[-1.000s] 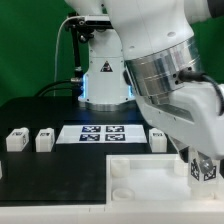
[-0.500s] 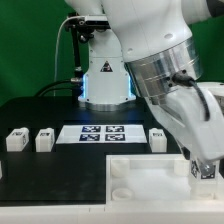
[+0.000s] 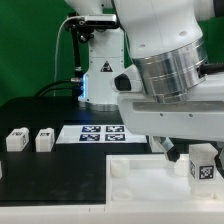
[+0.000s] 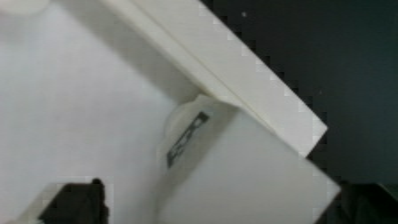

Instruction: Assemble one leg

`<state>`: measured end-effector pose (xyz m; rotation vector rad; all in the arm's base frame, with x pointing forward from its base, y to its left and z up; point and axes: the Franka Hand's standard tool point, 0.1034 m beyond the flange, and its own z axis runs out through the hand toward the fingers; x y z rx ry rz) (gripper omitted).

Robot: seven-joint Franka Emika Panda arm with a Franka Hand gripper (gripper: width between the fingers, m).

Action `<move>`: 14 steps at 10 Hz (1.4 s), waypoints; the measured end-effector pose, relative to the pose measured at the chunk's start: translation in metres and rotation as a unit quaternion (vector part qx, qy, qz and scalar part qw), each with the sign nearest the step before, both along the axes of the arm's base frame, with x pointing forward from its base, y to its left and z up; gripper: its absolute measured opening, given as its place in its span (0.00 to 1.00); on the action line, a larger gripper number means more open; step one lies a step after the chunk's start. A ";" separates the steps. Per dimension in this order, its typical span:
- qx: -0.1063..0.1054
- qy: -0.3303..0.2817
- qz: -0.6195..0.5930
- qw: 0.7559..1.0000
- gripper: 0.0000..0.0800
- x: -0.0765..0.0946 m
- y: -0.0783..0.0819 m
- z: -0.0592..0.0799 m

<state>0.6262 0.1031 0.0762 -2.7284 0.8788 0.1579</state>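
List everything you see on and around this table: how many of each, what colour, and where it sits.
legs: four showing, white with black-and-white tags; two on the table at the exterior view's left, one partly hidden behind the gripper, one at the large flat piece's right end
large flat piece: one, white, front of the table
marker board: one, white with black tags, middle of the table
table: one, black
backdrop: one, green, behind everything
arm: one, white and silver, filling the exterior view's right
jaws: dark, beside the right-hand leg; open
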 end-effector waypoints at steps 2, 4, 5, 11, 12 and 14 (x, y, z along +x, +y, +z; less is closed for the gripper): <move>-0.030 -0.032 0.155 0.987 0.81 -0.003 0.006 0.000; -0.029 -0.034 0.164 0.985 0.81 -0.004 0.007 -0.001; -0.029 -0.034 0.164 0.985 0.64 -0.004 0.007 -0.001; -0.014 0.060 -0.196 0.979 0.37 -0.002 0.009 0.000; -0.003 0.085 -0.298 0.951 0.37 -0.001 0.009 -0.001; 0.002 0.105 -0.377 0.920 0.37 0.000 0.011 -0.001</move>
